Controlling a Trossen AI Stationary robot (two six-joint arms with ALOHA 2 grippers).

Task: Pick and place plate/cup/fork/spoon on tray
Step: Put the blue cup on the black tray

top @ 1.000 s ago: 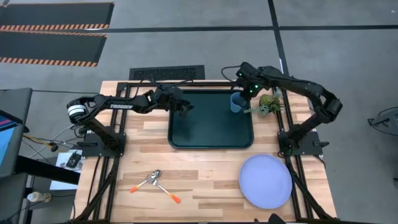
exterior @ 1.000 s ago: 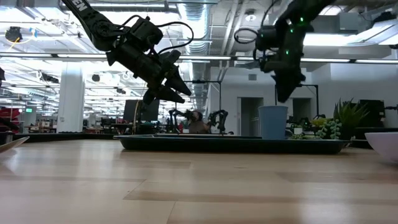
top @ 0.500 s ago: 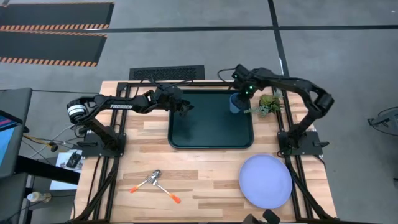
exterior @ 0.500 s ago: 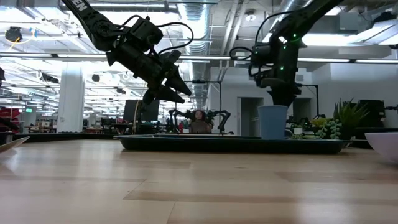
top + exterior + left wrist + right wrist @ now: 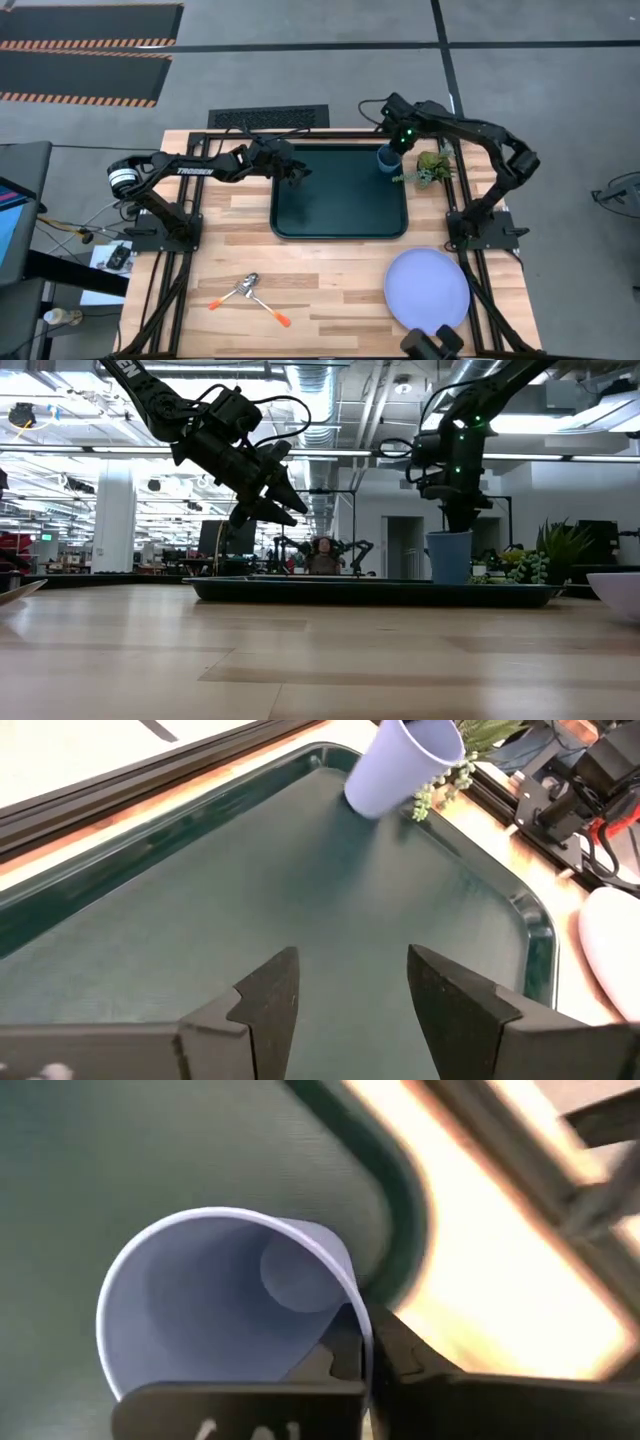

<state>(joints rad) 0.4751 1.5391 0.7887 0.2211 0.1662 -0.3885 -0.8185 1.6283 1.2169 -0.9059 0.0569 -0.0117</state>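
Blue plastic, the cup (image 5: 386, 159) stands upright in the far right corner of the tray (image 5: 335, 205), close against the rim. In the low view the cup (image 5: 449, 556) has its base at tray level. My right gripper (image 5: 393, 143) is over it, one finger inside the mouth and one outside, pinching the cup wall; the right wrist view shows the wall (image 5: 300, 1280) caught between my fingers (image 5: 345, 1355), with the tray's green rim just beyond it.

The tray is dark green, rectangular, and lies at the far middle of the table (image 5: 330, 270). Apart from the cup, its floor (image 5: 300, 900) carries nothing.

My left gripper (image 5: 297, 172) hovers over the tray's far left corner, raised well above it in the low view (image 5: 283, 498), fingers (image 5: 270, 1005) spread and holding nothing.

The plate (image 5: 427, 291) lies flat on the table at the near right, well apart from the tray. The fork (image 5: 233, 291) and the spoon (image 5: 268, 312) lie together at the near left of the table, metal ends meeting, orange handles pointing apart.

A small green plant (image 5: 432, 168) sits just beside the tray's right edge, near the cup.
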